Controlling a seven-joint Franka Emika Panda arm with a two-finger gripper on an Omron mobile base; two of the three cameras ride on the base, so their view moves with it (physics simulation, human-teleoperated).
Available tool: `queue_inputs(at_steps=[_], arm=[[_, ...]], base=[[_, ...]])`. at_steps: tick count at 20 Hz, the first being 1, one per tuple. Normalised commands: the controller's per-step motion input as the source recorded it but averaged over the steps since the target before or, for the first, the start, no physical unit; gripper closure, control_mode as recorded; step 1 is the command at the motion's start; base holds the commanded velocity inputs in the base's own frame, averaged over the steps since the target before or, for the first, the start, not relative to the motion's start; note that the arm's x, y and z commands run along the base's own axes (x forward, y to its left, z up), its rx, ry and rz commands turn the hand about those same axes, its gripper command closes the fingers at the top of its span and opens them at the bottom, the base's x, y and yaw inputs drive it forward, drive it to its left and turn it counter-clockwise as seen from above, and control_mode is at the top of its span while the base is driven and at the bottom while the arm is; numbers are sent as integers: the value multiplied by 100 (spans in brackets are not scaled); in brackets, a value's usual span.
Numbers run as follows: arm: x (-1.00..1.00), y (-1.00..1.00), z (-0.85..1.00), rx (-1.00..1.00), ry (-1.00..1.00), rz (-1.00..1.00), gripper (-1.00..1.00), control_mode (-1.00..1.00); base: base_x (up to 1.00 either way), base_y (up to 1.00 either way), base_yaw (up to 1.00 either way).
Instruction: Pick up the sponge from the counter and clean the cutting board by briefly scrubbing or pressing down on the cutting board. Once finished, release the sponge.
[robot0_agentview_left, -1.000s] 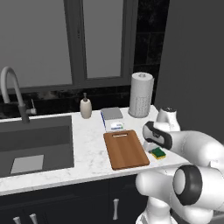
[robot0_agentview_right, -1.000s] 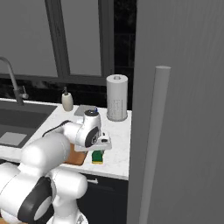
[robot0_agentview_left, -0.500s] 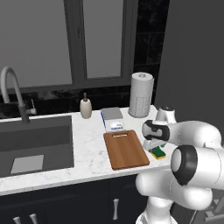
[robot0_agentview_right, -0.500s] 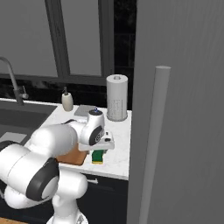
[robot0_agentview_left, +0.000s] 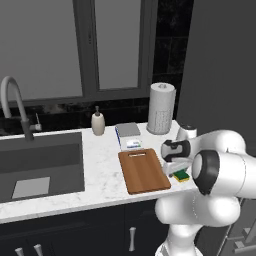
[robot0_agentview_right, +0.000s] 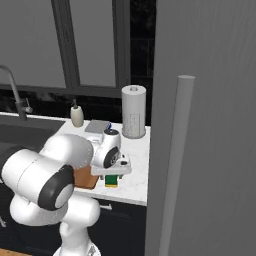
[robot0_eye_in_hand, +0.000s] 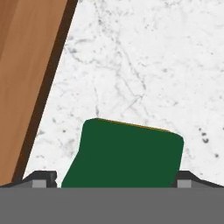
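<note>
One small rectangular sponge (robot0_eye_in_hand: 124, 155) — dark green scouring top over a thin yellow base — is lying flat on the white marble-patterned desk (robot0_eye_in_hand: 144, 61), just beside the long edge of the brown rectangular wooden cutting board (robot0_eye_in_hand: 26, 78) but apart from it, with a strip of marble showing between them. The two-finger claw (robot0_eye_in_hand: 117, 178) is hanging right over the sponge with its fingers spread wide, one tip (robot0_eye_in_hand: 41, 178) showing past each side of the green block, so it is pinching nothing yet; that straddling pose looks meant to let the fingers drop around the sponge and close on its sides. From the base cameras the sponge (robot0_agentview_left: 181, 176) is sitting on the desk near its front edge, with the white arm bent low above it and the board (robot0_agentview_left: 144, 170) lying flat close by — a short carry for the scrubbing, I judge. No readable brand, label or writing is showing on anything; the small box behind the board is too blurred to read.
</note>
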Motion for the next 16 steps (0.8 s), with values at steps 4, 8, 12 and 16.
queue_inputs(at_steps=[4, 8, 12, 16], arm=[[0, 0, -41, 0, 8, 0, -100, -100], [0, 0, -21, 0, 2, 0, 100, -100], [-2, 0, -12, 0, 0, 0, 100, -100], [-20, 6, -28, 0, 0, 0, 100, -100]], base=[[0, 0, 0], [0, 0, 0], [0, 0, 0], [0, 0, 0]])
